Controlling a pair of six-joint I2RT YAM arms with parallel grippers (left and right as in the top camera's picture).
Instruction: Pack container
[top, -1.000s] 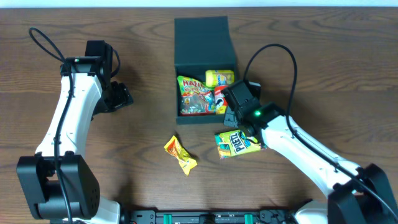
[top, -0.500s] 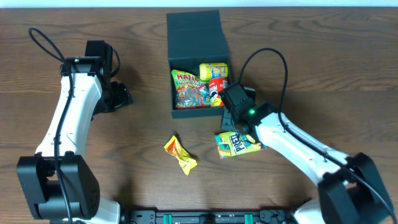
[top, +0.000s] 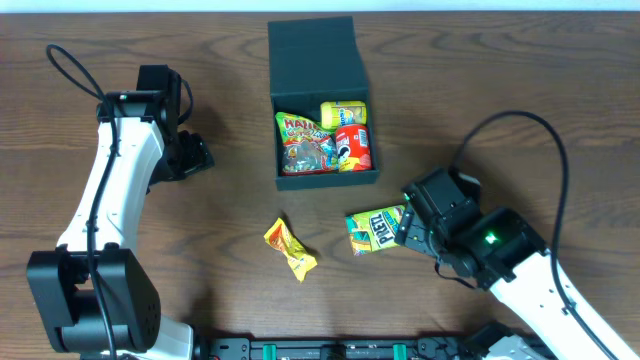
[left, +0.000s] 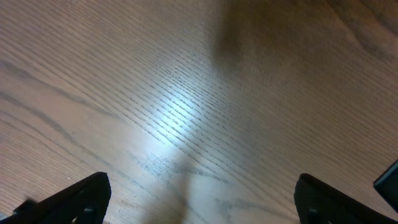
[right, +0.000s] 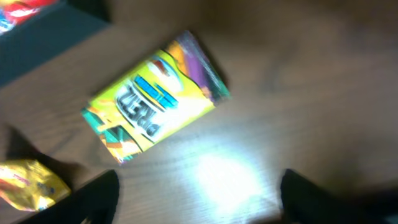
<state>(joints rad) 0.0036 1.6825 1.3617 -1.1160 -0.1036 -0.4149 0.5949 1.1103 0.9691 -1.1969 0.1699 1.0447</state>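
Sitting apart from right fingers (right: 101, 194): container (top: 317, 58)

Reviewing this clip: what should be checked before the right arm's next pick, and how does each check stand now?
1. Container lid open, top reachable: ok.
2. Free room inside it beside the three snacks: cannot tell.
3. Right gripper open and empty: ok.
4. Green-yellow packet flat on the table, nothing on it: ok.
5. That packet centred in the right gripper's opening: not ok, it lies up and to the left in the wrist view.
6. Left gripper open, away from the container: ok.
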